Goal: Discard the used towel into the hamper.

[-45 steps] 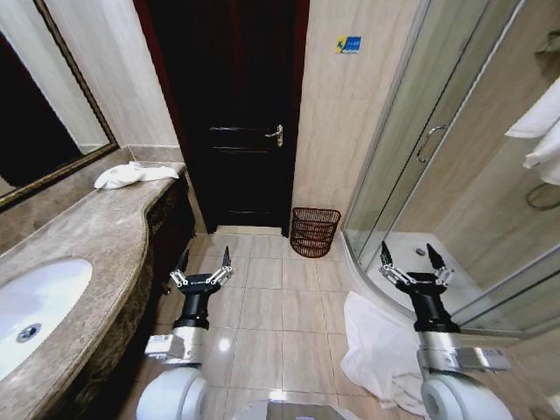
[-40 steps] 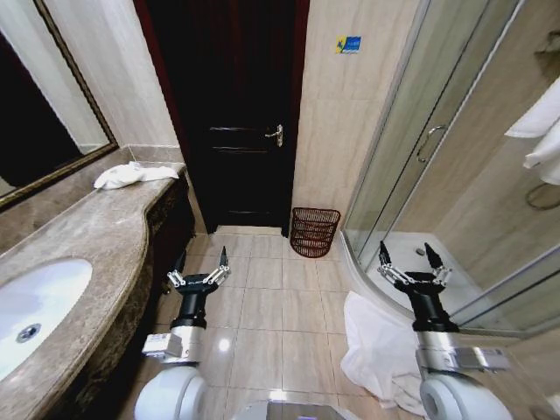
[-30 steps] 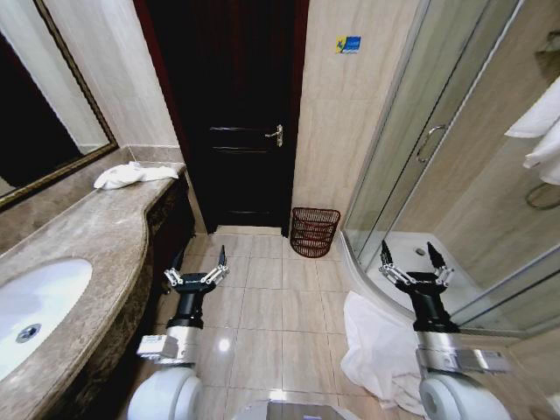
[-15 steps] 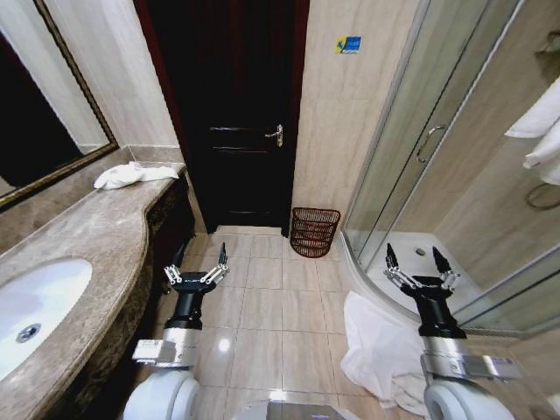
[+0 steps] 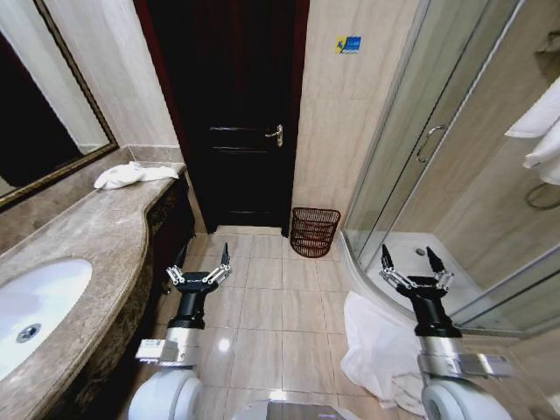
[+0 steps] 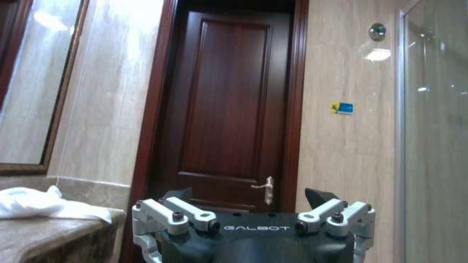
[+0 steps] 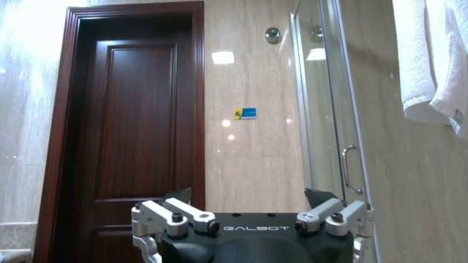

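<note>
The hamper, a dark reddish-brown wire basket, stands on the tiled floor against the wall, right of the door. A crumpled white towel lies on the floor by the shower, just left of my right arm. Another rumpled white towel rests at the counter's far end. My left gripper is open and empty over the floor beside the counter. My right gripper is open and empty at the shower's edge. Both point toward the door wall, well short of the hamper.
A marble counter with a white sink runs along the left under a mirror. The dark door is shut. A curved glass shower enclosure bounds the right. White towels hang inside it.
Both arms only drifted slightly: the right gripper edged left, the left gripper edged right. Both stay open and empty; towels and hamper are unmoved.
</note>
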